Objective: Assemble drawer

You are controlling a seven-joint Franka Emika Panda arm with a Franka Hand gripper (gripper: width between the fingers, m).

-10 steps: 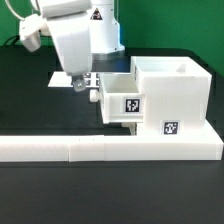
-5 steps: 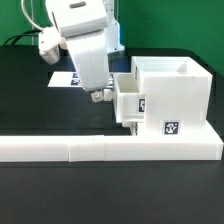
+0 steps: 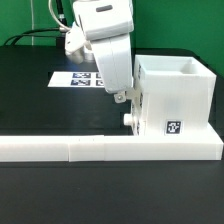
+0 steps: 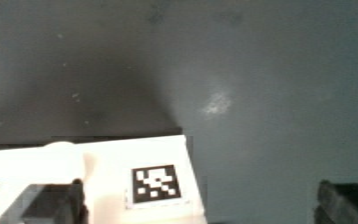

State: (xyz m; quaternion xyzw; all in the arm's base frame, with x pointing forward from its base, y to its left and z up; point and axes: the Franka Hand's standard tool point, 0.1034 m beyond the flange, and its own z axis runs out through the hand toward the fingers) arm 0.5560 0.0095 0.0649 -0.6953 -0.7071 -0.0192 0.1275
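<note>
The tray (image 3: 135,108) is now pushed into the drawer (image 3: 176,98); open black tabletop (image 3: 40,110) remains beside it; jaws stand apart.

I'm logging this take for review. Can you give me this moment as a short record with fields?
housing: tall white drawer housing, open on top, tag low on its front
tray: tagged tray with round knob at the housing's front, largely hidden by the arm
gripper: gripper at the tray's front, above the knob; jaws open
wall: long low white wall in front of the housing
marker board: marker board flat behind the arm
</note>
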